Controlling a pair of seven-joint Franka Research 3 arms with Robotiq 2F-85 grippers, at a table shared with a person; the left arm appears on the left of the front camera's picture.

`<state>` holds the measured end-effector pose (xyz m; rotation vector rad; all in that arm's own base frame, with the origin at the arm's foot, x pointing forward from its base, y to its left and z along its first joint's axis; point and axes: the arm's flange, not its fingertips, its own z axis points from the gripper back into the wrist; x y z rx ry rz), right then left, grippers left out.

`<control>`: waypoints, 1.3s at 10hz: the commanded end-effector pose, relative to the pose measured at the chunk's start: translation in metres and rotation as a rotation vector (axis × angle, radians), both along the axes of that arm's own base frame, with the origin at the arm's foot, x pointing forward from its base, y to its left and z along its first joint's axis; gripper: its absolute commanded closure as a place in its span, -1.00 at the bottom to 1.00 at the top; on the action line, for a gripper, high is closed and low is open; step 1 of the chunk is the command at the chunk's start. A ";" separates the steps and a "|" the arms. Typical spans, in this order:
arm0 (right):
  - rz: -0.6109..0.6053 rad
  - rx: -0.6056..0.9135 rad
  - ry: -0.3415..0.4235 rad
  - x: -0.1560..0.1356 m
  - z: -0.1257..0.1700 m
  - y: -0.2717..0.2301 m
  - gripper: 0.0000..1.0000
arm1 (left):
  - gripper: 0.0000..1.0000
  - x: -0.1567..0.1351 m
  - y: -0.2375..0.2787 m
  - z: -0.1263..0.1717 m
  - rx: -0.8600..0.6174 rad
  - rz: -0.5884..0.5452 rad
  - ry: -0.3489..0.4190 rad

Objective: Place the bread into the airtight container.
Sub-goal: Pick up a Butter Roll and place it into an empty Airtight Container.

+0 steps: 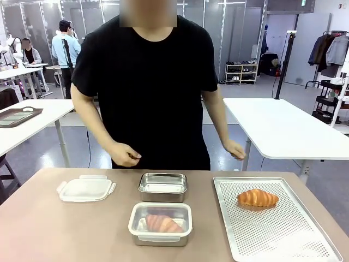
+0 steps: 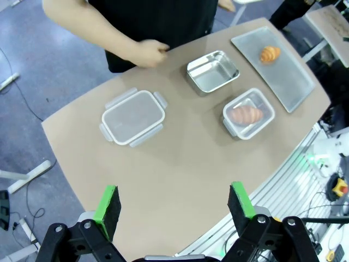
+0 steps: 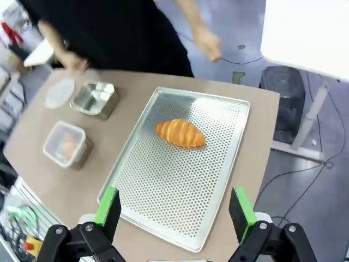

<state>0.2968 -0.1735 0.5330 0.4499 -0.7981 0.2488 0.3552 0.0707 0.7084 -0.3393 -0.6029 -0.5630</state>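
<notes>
Nearest the front camera sits a lidded container, its clear lid clipped on, with a packed croissant inside. On the brown table, from left to right in the front view, lie a loose snap-on lid, an open steel container just behind the lidded one, and a perforated tray. The loose croissant lies on the tray's far half, well apart from the open steel container. Its long axis runs across the tray, roughly along the table's near edge, with a tapered end to each side.

In the right wrist view the right gripper hangs above the tray's near end with its fingers spread wide and nothing between them. The croissant is beyond it, untouched, its long axis slanting from upper left to lower right. The left gripper is likewise spread and empty, above the table's near edge, well apart from the containers. The person's hands, one and the other, hover over the far edge, loosely curled.
</notes>
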 end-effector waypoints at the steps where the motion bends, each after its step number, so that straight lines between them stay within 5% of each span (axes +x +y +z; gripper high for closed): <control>1: 0.041 -0.122 0.033 0.019 0.010 0.024 -1.00 | -1.00 -0.001 0.000 0.000 -0.002 -0.012 -0.001; 7: 0.277 -0.550 0.124 0.108 0.006 0.107 -1.00 | -1.00 -0.001 0.000 0.000 -0.002 -0.012 -0.001; 13: 0.731 -0.933 0.171 0.188 -0.059 0.201 -1.00 | -1.00 -0.001 0.000 0.000 -0.002 -0.012 -0.001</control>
